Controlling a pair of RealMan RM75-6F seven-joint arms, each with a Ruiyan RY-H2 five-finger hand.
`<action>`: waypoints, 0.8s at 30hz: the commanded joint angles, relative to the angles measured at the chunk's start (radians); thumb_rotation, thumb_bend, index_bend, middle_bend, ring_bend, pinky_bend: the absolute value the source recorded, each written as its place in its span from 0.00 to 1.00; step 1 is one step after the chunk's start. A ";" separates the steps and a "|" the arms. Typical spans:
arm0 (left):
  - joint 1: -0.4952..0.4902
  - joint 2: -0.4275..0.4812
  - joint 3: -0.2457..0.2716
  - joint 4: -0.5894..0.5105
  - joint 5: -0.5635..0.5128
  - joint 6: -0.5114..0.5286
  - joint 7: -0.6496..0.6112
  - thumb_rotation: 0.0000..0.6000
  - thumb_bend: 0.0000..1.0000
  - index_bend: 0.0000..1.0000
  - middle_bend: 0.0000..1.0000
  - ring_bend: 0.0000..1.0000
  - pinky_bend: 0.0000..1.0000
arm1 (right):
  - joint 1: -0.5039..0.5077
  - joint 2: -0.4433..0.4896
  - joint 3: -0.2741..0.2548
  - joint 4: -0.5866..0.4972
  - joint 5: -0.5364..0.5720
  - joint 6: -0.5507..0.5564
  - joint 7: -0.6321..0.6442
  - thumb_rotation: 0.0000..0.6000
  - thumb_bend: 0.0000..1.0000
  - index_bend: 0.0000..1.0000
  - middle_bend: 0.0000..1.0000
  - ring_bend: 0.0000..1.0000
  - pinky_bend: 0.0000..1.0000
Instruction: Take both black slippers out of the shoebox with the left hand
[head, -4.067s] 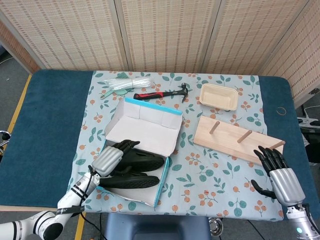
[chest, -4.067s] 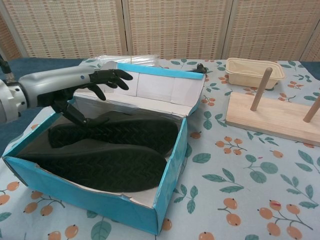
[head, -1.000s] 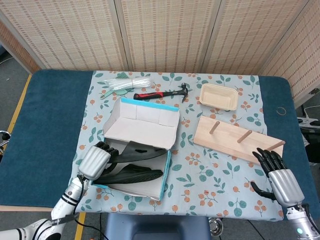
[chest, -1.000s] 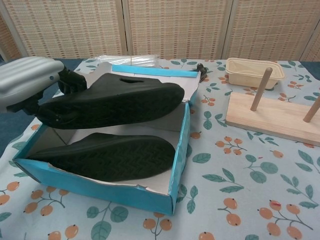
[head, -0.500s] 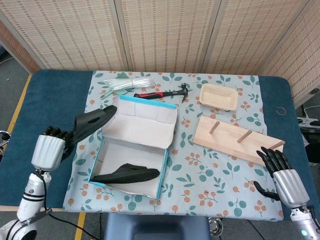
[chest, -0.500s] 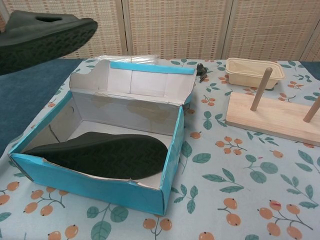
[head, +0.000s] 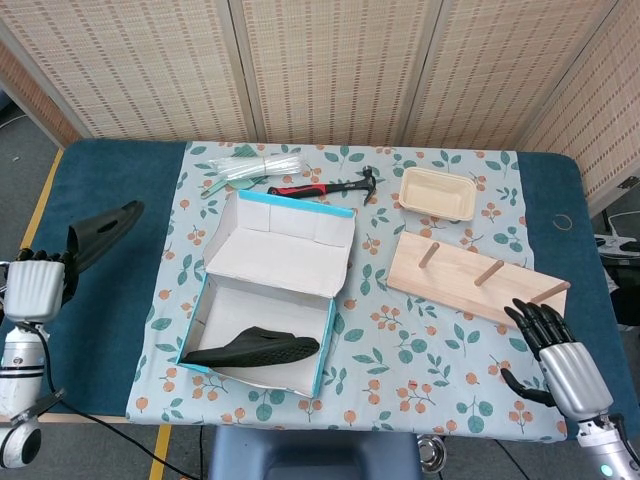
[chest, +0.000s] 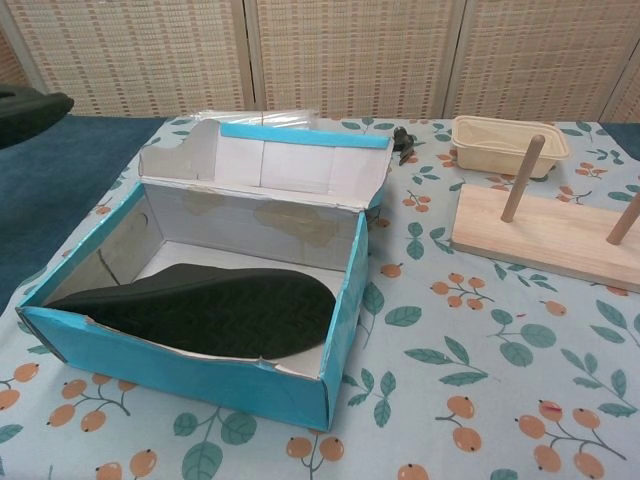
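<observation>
- Head view: the left hand (head: 34, 288) sits at the far left edge of the frame, over the dark blue table (head: 100, 190), and its fingers grip one black slipper (head: 100, 232). This held slipper juts up and to the right from the hand, well apart from the shoebox.
- Head view: the shoebox (head: 275, 290), blue outside and white inside, lies open left of the frame's centre on the flowered cloth (head: 400, 340), its lid flap standing at the far side.
- Head view: the second black slipper (head: 252, 348) lies along the box's near wall, inside it.
- Head view: the right hand (head: 560, 362) is in the lower right corner over the cloth, holding nothing, its dark fingers apart and pointing toward the wooden peg board (head: 470, 278), close to its near edge.
- Head view: above the box lie a red-handled hammer (head: 322, 187) and a bundle of clear plastic strips (head: 250, 165); a beige tray (head: 437, 193) sits at upper right of centre.
- Chest view: the shoebox (chest: 345, 300) fills the left half of the frame, with the remaining slipper (chest: 200, 308) resting on its side, sole toward the near wall.
- Chest view: the tip of the held slipper (chest: 28, 110) shows at the upper left edge; neither hand appears here.
- Chest view: the peg board (chest: 545, 235) and beige tray (chest: 505, 143) sit on the right.
</observation>
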 joint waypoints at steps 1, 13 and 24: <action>-0.005 -0.068 -0.002 0.069 -0.028 -0.054 -0.058 1.00 0.62 0.60 0.61 0.48 0.40 | 0.000 -0.001 0.000 -0.001 0.001 0.000 -0.003 0.85 0.25 0.00 0.00 0.00 0.00; -0.008 -0.121 -0.060 0.011 -0.177 -0.232 -0.024 1.00 0.47 0.13 0.21 0.16 0.20 | 0.001 0.005 -0.007 -0.008 -0.006 -0.004 0.000 0.86 0.25 0.00 0.00 0.00 0.00; 0.047 0.021 -0.053 -0.342 -0.184 -0.205 -0.024 1.00 0.38 0.00 0.00 0.00 0.14 | -0.003 0.013 -0.007 -0.008 -0.007 0.008 0.019 0.86 0.25 0.00 0.00 0.00 0.00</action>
